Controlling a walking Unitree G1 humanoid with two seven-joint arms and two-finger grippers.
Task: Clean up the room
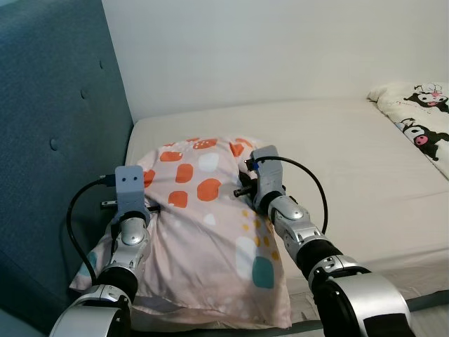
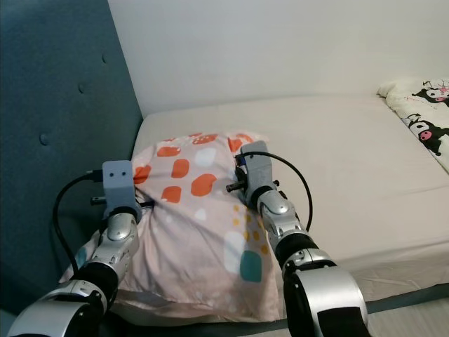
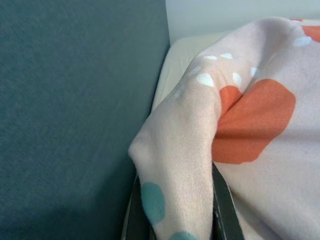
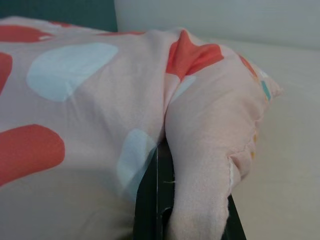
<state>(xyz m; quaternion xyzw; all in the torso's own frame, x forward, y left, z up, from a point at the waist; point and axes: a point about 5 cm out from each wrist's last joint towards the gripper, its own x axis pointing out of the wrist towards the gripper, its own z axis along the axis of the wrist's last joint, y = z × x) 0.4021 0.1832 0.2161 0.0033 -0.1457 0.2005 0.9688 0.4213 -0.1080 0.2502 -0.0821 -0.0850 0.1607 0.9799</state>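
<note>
A pale pink pillow (image 1: 210, 232) with orange, white and teal spots lies at the head of the bed, close to the blue headboard (image 1: 49, 154). My left gripper (image 1: 133, 210) is at its left edge, shut on a fold of the pillow (image 3: 180, 170), with both fingers (image 3: 225, 210) pressed against the cloth. My right gripper (image 1: 256, 184) is at the pillow's right edge near its far corner, shut on another bunch of the pillow (image 4: 200, 165).
The beige mattress (image 1: 351, 161) stretches to the right, bare in the middle. A white quilt with black cartoon figures (image 1: 421, 116) lies at the far right corner. A white wall stands behind the bed. The mattress front edge is near my body.
</note>
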